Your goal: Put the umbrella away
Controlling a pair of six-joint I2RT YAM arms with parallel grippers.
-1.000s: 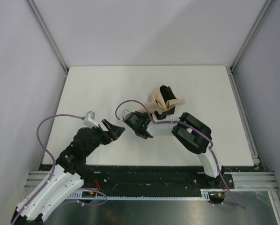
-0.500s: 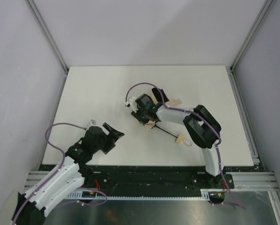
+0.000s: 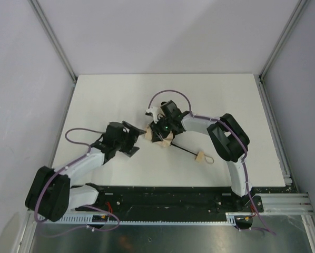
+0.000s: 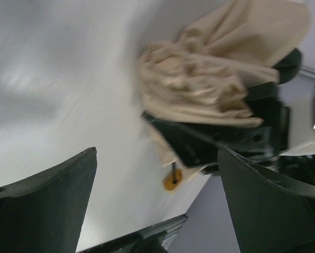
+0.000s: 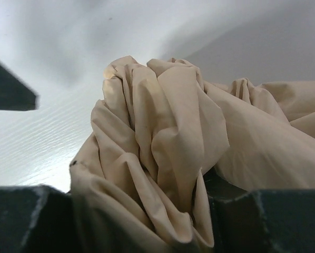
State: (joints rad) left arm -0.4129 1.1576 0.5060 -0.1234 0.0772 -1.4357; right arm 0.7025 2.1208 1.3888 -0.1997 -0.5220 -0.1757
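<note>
Umbrella (image 5: pixel 163 147) lies near the middle of the white table (image 3: pixel 110 95); beige canopy bunched in a crumpled wad, thin black shaft running out toward the right arm's base, pale handle (image 3: pixel 200 156) with wrist loop resting on the surface. Right gripper (image 3: pixel 160 135) sits over the wad; its wrist view shows cloth packed between both fingers, so it looks clamped on the fabric. Left gripper (image 3: pixel 135 140) just beside the wad, jaws spread wide, nothing between them.
</note>
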